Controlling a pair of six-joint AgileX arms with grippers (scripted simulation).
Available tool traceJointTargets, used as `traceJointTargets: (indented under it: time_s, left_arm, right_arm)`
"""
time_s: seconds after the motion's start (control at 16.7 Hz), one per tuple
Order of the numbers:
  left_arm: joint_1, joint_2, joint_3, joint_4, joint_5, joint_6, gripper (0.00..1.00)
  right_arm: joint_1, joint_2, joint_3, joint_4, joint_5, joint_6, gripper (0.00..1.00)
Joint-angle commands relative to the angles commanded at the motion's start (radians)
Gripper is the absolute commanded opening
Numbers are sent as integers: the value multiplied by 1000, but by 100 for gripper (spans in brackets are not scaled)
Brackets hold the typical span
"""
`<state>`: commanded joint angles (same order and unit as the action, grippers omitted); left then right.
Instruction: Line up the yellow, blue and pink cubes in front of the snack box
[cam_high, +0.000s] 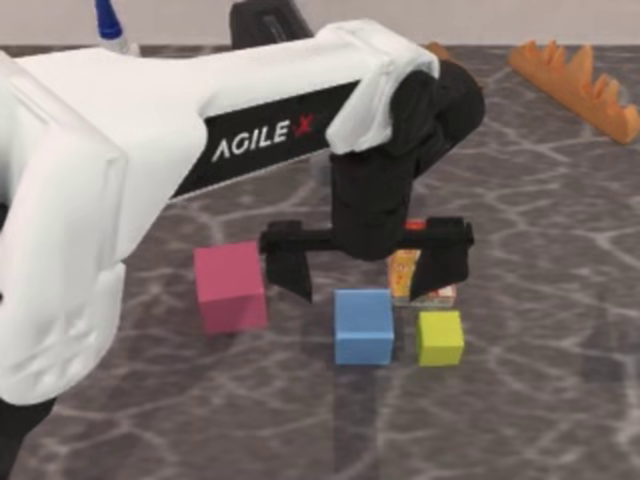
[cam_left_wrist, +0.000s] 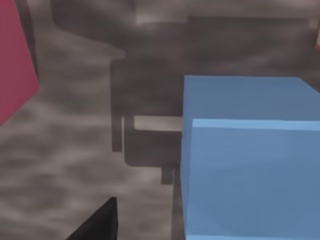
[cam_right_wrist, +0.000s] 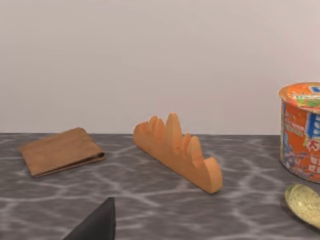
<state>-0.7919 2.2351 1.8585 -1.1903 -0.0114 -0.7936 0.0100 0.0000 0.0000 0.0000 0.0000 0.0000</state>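
From above, the left gripper (cam_high: 368, 262) hangs over the table with fingers spread wide and nothing held, above the gap behind the blue cube (cam_high: 363, 326). The yellow cube (cam_high: 440, 337) sits just right of the blue, both in front of the snack box (cam_high: 408, 277) (half hidden by the gripper). The pink cube (cam_high: 231, 286) lies apart, to the left.

The left wrist view shows the blue cube close below, the pink one at the edge.

The right wrist view shows an orange toothed rack (cam_right_wrist: 177, 148), a brown wallet (cam_right_wrist: 60, 151) and a noodle cup (cam_right_wrist: 301, 130); the right arm is parked out of sight.

I judge pink remains: the next move calls for shifting left, straddling it, closing.
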Motion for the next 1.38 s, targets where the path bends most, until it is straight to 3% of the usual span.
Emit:
traceJointTargets:
  time_s: [0.48,0.96,1.38]
  left_arm:
    - [15,-25,18,-34,0,10,100]
    - [294,-163,-213,45,13,133,100]
    - [314,-168,-241,67,13,144,100]
  right_arm:
    - [0,0,0,0,0,0,100]
    - [0,0,0,0,0,0,100]
    - [0,0,0,0,0,0,100]
